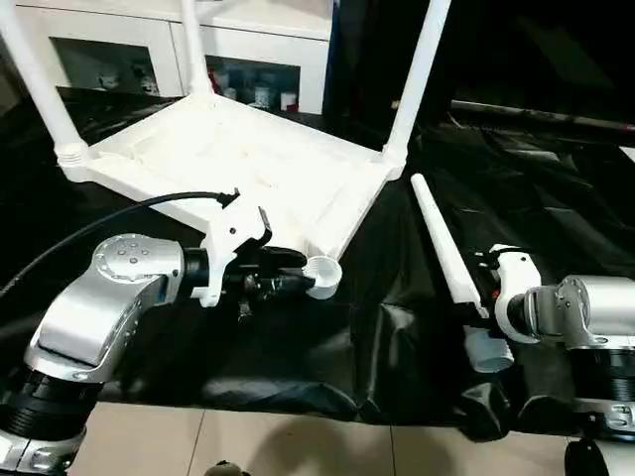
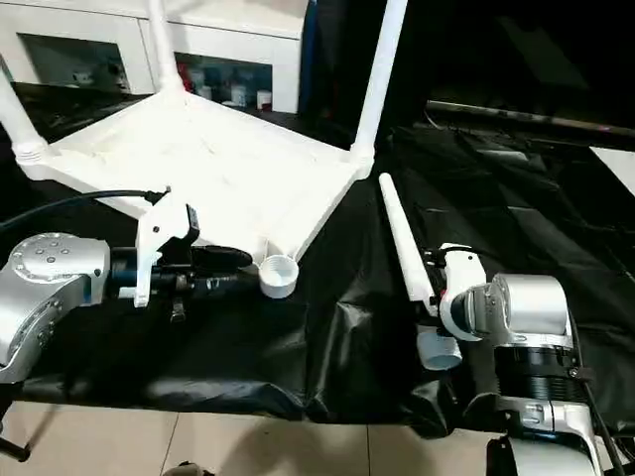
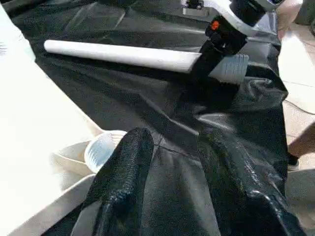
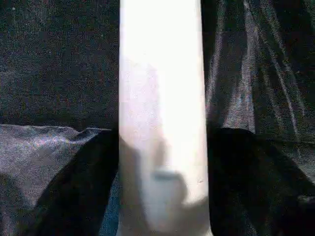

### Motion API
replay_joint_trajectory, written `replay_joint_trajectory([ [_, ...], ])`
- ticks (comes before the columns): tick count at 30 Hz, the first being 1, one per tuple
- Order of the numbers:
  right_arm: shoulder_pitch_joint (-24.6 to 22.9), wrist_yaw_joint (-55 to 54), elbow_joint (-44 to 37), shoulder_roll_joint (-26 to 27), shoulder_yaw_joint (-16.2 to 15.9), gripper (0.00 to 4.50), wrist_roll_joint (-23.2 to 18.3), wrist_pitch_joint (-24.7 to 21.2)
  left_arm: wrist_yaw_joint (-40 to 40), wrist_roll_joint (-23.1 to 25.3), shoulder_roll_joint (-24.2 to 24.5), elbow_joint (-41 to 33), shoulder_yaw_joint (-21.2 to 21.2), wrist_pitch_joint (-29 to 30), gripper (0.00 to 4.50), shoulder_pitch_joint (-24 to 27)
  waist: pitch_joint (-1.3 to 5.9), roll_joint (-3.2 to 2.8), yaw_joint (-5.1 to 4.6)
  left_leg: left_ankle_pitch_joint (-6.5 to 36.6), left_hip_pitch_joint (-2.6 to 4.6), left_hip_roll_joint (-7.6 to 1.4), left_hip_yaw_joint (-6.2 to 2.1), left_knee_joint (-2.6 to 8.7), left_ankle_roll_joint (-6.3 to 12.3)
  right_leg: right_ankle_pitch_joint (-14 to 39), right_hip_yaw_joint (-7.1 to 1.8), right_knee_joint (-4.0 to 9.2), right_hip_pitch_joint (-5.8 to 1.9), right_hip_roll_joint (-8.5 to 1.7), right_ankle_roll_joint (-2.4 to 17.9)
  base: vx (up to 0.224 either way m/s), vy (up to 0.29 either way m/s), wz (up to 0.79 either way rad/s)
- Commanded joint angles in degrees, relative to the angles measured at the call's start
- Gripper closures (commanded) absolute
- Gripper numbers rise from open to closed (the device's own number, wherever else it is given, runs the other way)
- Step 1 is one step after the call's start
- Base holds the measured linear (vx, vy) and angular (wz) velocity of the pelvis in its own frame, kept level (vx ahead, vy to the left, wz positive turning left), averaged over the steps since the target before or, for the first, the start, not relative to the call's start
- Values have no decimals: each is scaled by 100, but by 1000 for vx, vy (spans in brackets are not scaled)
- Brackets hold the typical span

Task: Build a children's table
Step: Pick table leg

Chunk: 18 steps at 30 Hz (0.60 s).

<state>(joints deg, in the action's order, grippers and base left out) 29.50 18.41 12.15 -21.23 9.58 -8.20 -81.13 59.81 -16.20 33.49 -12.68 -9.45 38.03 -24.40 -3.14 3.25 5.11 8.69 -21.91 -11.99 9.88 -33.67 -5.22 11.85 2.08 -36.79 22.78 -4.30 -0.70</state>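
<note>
The children's table [image 1: 228,149] lies upside down on black cloth, white, with three legs [image 1: 422,69] standing up from its corners. Its near corner socket [image 1: 323,276] is empty. My left gripper [image 1: 283,270] sits right beside that socket, open, with nothing between its fingers [image 3: 123,162]. A loose white leg [image 1: 442,238] lies flat on the cloth to the right of the table. My right gripper [image 2: 432,288] straddles the leg near its thick end [image 1: 488,352], its fingers pressed against both sides of the tube [image 4: 162,123].
The black cloth [image 1: 397,327] hangs wrinkled over the front edge of the large table, with tiled floor [image 1: 248,436] below. A white glass-door cabinet [image 1: 248,59] stands behind the work. A dark bar [image 1: 556,114] lies at the back right.
</note>
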Motion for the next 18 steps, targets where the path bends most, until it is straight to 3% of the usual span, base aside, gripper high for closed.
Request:
replay_joint_trajectory([
  [1,66,-75,110,10,65,129,37,89,29,-98,45,-141,-99,83,221,-94,368,-74,3,1174,152,-44,34,382,-509,879,-186,455,-221,-234,891,0,0,0],
  [2,74,-93,124,19,83,137,44,112,31,-101,46,-142,-104,84,215,-91,373,-46,8,1129,147,-42,35,378,-496,873,-186,449,-227,-238,887,0,0,0],
  [6,101,-140,171,28,128,182,41,188,30,-144,52,-172,-127,112,168,-93,373,-51,0,1112,137,-36,35,376,-493,872,-183,447,-226,-226,864,0,0,0],
  [14,78,-273,209,65,203,240,30,342,31,-175,60,-232,-140,177,116,-82,373,-54,-2,1090,129,-31,37,369,-479,862,-184,446,-223,-224,853,0,0,0],
  [18,112,-502,268,175,448,258,41,607,-27,-162,62,-159,-131,91,75,-102,378,-61,-1,1133,144,-32,38,368,-498,899,-182,445,-212,-222,842,0,0,0],
])
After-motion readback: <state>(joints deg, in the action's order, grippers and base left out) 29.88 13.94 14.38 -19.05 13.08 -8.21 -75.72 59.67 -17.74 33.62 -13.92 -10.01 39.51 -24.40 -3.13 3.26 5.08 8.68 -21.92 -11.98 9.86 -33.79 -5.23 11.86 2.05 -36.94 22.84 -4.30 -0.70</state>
